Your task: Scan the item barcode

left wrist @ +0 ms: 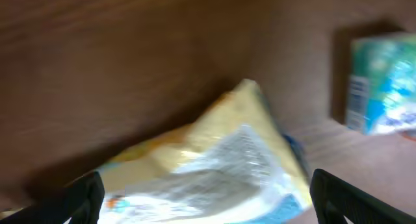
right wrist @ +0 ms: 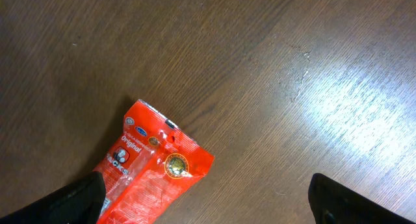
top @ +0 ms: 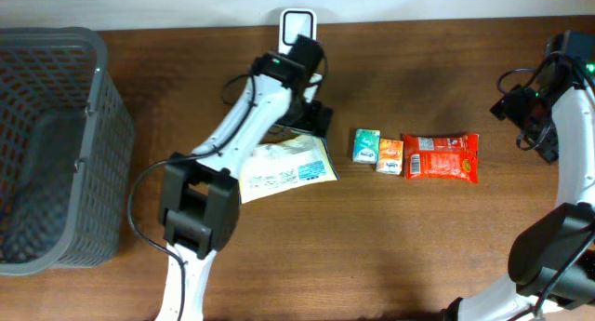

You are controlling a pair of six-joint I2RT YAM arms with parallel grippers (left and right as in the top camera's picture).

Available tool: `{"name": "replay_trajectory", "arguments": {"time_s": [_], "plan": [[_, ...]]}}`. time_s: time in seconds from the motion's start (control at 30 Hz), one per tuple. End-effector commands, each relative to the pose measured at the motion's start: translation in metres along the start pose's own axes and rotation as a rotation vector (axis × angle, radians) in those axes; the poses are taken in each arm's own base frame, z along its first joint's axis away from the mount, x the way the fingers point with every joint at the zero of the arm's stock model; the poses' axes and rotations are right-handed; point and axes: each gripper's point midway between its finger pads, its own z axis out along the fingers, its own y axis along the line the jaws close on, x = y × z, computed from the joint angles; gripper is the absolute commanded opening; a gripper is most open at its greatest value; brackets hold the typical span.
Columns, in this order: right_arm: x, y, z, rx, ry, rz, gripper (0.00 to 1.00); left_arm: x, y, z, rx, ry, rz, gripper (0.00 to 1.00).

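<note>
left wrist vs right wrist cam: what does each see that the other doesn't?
Left wrist only: a yellow pouch lying on the wood below the fingers, and a teal box at the right edge.
Right wrist only: a red packet at lower left, bare wood elsewhere.
Both: the wooden table, and each camera's own gripper, the left gripper and the right gripper, open, dark fingertips in the bottom corners, holding nothing.

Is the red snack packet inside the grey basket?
No, the red snack packet lies on the wooden table, far across from the grey basket.
</note>
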Motion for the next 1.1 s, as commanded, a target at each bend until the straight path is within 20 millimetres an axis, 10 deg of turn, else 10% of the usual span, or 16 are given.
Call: {"name": "replay_trajectory", "arguments": {"time_s": [0.0,0.2,0.37,0.5,1.07], "plan": [[-0.004,-0.001,-0.006,-0.008,-0.018,0.005,0.99,0.002,0.060,-0.001,-0.103,0.024,-0.089,0.99],[-0.012,0.013,-0.007,-0.070,-0.044,0.016,0.99,0.017,0.115,-0.008,-0.167,0.081,-0.188,0.99],[0.050,0.050,-0.009,-0.276,0.205,-0.179,0.99,0.016,0.119,-0.008,-0.141,0.075,-0.241,0.99],[0.115,0.039,0.064,-0.235,0.349,-0.150,0.99,0.001,0.114,-0.006,-0.089,0.019,-0.266,0.99],[0.138,0.040,0.111,-0.206,0.386,0.171,0.87,0.001,0.114,-0.006,-0.088,0.018,-0.266,0.99]]}}
